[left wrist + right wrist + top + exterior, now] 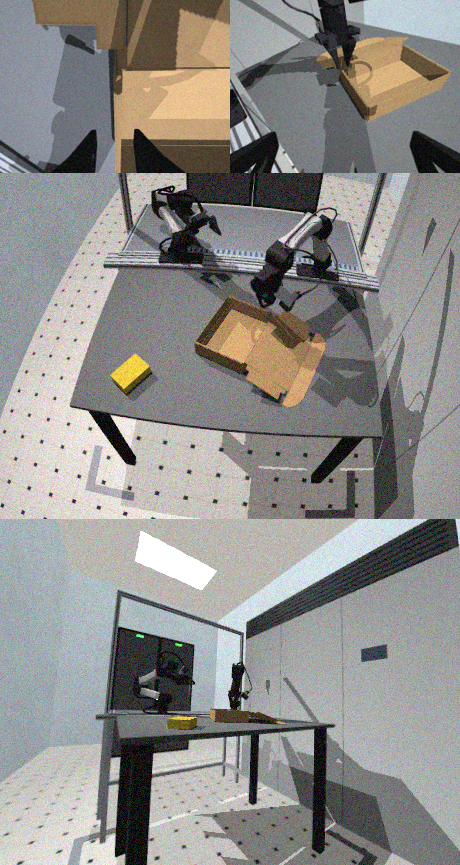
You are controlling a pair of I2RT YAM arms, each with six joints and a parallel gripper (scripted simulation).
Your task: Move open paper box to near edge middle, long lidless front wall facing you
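The open paper box [235, 340] [229, 715] [392, 79] stands turned askew on the table. Its front wall [212, 324] [411, 93] faces obliquely away from the lid [272, 360], which hangs open on the opposite side, its outer flap [302, 385] near the table. My left gripper [266, 304] [115, 136] [343, 67] is partly open at the robot-side short wall, whose top edge runs between the fingertips in the left wrist view; I see no grip on it. My right gripper [218, 232] [344, 137] is wide open and empty, raised beside the rail, away from the box.
A yellow block [131, 374] [182, 722] lies on the table [165, 393] beyond the box's front-wall side. The metal rail [240, 264] carries both arm bases along the robot's edge. The left arm's dark shadow falls across the box and table.
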